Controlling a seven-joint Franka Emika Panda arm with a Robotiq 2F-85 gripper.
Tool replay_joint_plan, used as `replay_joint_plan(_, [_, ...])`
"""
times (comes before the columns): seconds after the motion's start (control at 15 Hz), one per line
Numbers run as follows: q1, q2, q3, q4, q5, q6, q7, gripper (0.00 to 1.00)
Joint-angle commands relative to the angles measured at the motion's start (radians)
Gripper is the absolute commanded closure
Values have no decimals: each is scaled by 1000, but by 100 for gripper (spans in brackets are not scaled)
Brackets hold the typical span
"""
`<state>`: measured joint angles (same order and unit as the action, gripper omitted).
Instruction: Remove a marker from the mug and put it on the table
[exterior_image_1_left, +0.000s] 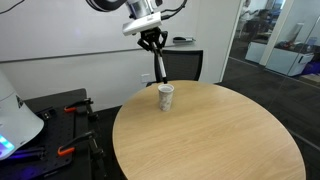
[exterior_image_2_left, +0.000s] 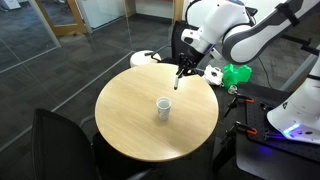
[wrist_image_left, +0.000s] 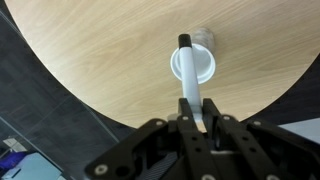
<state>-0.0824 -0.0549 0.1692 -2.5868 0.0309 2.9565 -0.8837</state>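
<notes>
One small whitish mug (exterior_image_1_left: 165, 98) stood upright on the round tan table (exterior_image_1_left: 220, 140), near the middle. In the wrist view its white inside (wrist_image_left: 205, 69) was seen from straight above, with the marker (wrist_image_left: 187, 75) crossing over it, so part of the inside was hidden. What else the mug held could not be made out.

In both exterior views the marker (exterior_image_1_left: 157, 68) (exterior_image_2_left: 178, 80) was tiny and mostly white. Its lower end was well above the rim, clear of the mug.

The gripper (wrist_image_left: 196, 118) hung above the mug, its fingers (wrist_image_left: 218, 130) pinching the white shaft of the marker between them. The black-capped end pointed down and away from the fingers, toward the mug.
</notes>
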Motion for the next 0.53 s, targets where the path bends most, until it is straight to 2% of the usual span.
replay_joint_plan(0.0, [20,-48,-86,-1,-59,-114,136,95])
replay_joint_plan(0.33, [8,-18,-177,66,-72,-307,248,95])
replay_joint_plan(0.47, [9,6,-206,102,-51,-367,252,95])
